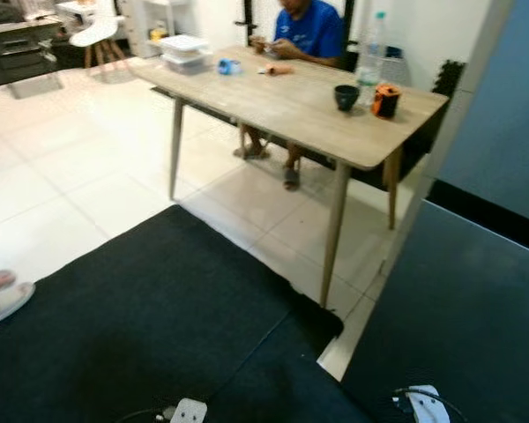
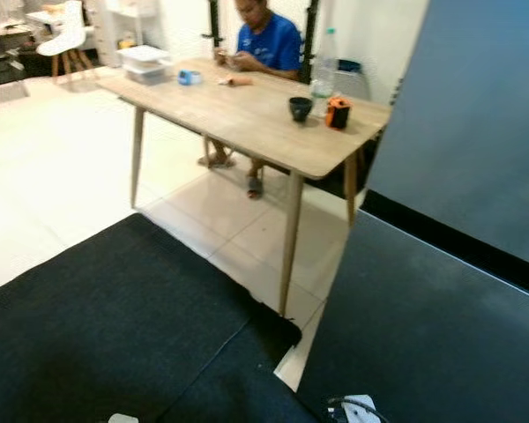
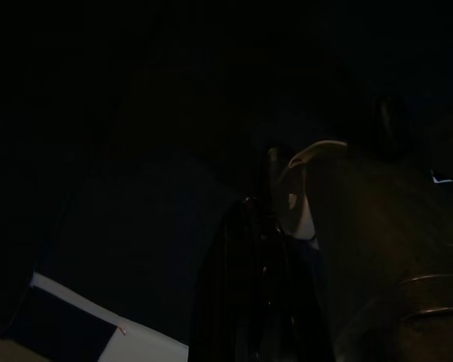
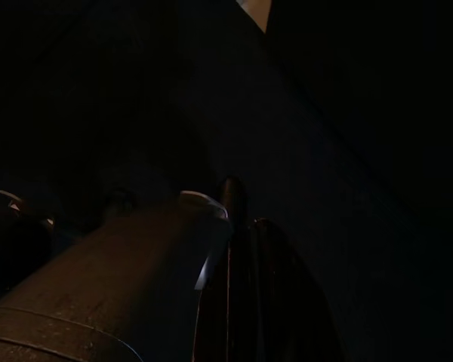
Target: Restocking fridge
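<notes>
Water bottle (image 1: 371, 48) on table (image 1: 282, 106): likely light, smooth, best gripped mid-body; both arms moving, jaw state cannot be told.

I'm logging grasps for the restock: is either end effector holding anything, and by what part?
Cannot be told: both wrist views are too dark to show a hold.

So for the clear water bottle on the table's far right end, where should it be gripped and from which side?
Probably around the water bottle's straight middle body, coming level from the table's near long edge. It stands upright and tall, so a side grip suits it. The dark cup and orange-lidded cup stand just in front, so approach above or between them.
</notes>
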{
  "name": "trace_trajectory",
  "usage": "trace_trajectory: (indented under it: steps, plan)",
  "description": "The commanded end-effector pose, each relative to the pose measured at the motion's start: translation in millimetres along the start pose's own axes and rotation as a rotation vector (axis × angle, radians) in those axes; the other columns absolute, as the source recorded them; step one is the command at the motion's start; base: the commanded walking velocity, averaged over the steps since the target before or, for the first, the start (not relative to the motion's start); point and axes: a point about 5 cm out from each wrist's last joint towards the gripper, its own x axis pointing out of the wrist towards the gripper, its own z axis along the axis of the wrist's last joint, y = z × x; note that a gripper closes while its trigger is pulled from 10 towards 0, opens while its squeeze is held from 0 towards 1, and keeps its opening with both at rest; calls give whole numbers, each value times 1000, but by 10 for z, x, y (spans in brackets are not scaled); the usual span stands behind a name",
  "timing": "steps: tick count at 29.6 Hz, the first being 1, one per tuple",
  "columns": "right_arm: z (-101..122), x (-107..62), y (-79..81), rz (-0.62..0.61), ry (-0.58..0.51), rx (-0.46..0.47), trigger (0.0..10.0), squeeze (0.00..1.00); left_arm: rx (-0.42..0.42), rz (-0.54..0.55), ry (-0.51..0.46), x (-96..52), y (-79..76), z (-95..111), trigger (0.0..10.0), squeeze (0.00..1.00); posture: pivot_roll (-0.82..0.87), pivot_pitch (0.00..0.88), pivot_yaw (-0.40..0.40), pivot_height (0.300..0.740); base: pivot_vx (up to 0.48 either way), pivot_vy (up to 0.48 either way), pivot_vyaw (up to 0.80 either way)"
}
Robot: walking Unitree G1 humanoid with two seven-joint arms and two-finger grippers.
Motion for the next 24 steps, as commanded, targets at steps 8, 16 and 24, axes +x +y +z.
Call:
trace_trajectory:
  steps: [8,16,24]
  plan:
    - [-2,-22,-100,-39,1,32,10000,0,-12,5,39,-14,-30,-125,10000,0,-79,3,-63,740,0,0,781]
    - [3,-34,-148,-56,-2,28,10000,0,-68,46,38,-43,60,-170,10000,0,-92,2,-41,740,0,0,781]
    - [-72,-28,-95,-83,29,13,10000,0,-159,88,-23,-35,153,-22,10000,0,-52,0,-41,740,0,0,490]
